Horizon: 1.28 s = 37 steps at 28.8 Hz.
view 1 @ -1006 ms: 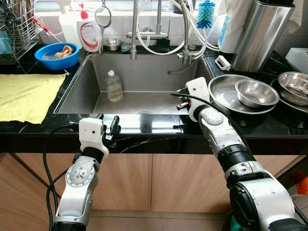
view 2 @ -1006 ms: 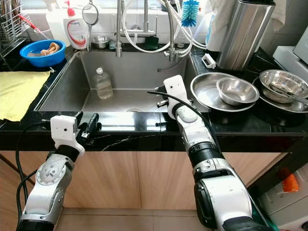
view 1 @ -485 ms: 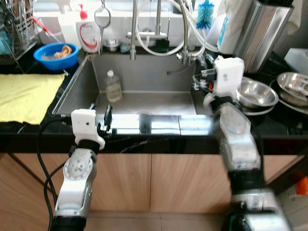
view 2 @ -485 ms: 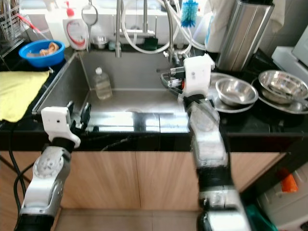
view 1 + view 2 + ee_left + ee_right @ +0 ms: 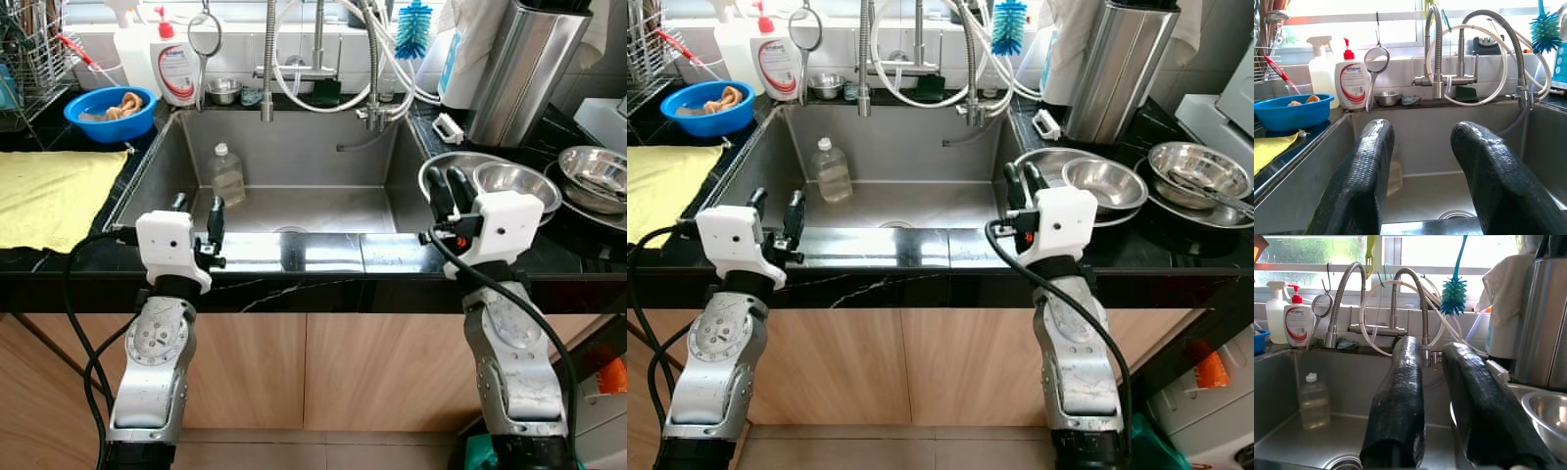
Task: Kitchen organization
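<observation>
Nearest to us, both arms rise in front of the wooden cabinet doors (image 5: 313, 372) to the front edge of the black counter (image 5: 323, 284). Our left tool (image 5: 194, 217) sits at the front lip of the sink (image 5: 294, 157), its two black fingers (image 5: 1359, 191) spread apart with nothing between them. Our right tool (image 5: 443, 192) stands at the sink's front right corner, just beside the steel dishes; its fingers (image 5: 1398, 401) are also parted and empty.

Past the tools, a clear plastic bottle (image 5: 228, 174) with a white cap stands upright on the sink floor, towards the left wall. On the counter to our left lies a yellow cloth (image 5: 49, 196), and beyond it a blue bowl (image 5: 108, 110) holding something tan.

To our right, a wide steel plate (image 5: 1043, 162) carries a steel bowl (image 5: 1105, 182), and another steel bowl (image 5: 1200, 171) sits further right. Behind them stands a tall steel bin (image 5: 519, 69).

Along the back ledge we see a white soap dispenser (image 5: 176, 67) with a red pump, a hanging strainer (image 5: 1376, 61), a small steel cup (image 5: 1387, 98), the coiled faucets (image 5: 318, 59) with white hoses, and a blue bottle brush (image 5: 414, 27).
</observation>
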Motion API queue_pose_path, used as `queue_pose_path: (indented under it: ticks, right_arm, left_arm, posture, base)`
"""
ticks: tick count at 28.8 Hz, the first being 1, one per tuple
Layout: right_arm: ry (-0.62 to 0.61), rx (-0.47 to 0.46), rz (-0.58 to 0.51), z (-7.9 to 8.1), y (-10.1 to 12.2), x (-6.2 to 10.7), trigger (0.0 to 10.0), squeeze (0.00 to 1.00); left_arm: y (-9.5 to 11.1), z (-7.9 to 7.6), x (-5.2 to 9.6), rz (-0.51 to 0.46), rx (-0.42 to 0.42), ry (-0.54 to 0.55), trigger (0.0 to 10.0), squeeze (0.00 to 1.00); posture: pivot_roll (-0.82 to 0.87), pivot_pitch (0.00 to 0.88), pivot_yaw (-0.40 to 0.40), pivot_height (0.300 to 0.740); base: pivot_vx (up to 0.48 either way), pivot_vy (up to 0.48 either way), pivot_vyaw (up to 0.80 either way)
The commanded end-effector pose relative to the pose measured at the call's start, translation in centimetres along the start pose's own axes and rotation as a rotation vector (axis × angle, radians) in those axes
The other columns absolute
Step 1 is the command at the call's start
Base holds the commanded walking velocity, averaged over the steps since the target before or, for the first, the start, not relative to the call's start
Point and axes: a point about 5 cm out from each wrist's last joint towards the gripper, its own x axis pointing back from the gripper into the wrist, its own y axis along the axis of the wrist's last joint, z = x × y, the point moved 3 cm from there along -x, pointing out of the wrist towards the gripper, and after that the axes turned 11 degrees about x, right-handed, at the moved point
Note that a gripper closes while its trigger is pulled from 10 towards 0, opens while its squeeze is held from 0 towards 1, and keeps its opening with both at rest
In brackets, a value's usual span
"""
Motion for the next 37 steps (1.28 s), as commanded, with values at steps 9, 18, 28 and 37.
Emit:
queue_pose_path:
  ticks: [9,18,28,37]
  right_arm:
    - [-0.071,-0.161,-0.079,-0.8,3.4,-2.0,10.0,0.0]
    - [-0.044,-0.144,-0.068,-0.3,3.5,-2.2,10.0,0.0]
    - [-0.05,-0.146,-0.063,-0.6,3.5,-2.5,10.0,0.0]
    - [-0.041,-0.135,-0.058,-0.6,3.5,-2.5,10.0,0.0]
  left_arm:
    - [0.6,-0.6,-0.6,-0.021,0.009,-0.018,10.0,0.0]
    - [0.3,-0.7,-0.4,-0.01,0.015,-0.022,10.0,0.0]
    - [0.1,-1.0,-0.4,-0.008,0.021,-0.034,10.0,0.0]
    - [0.1,-1.0,-0.4,-0.008,0.027,-0.033,10.0,0.0]
  posture:
    - [-0.08,0.0,-0.025,0.706]
    - [-0.08,0.0,-0.028,0.706]
    - [-0.08,0.0,-0.027,0.706]
    - [-0.08,0.0,-0.031,0.706]
  base:
    - [0.027,0.0,-0.32]
    - [0.257,0.0,-0.17]
    - [0.266,0.0,0.0]
    - [0.217,0.0,0.0]
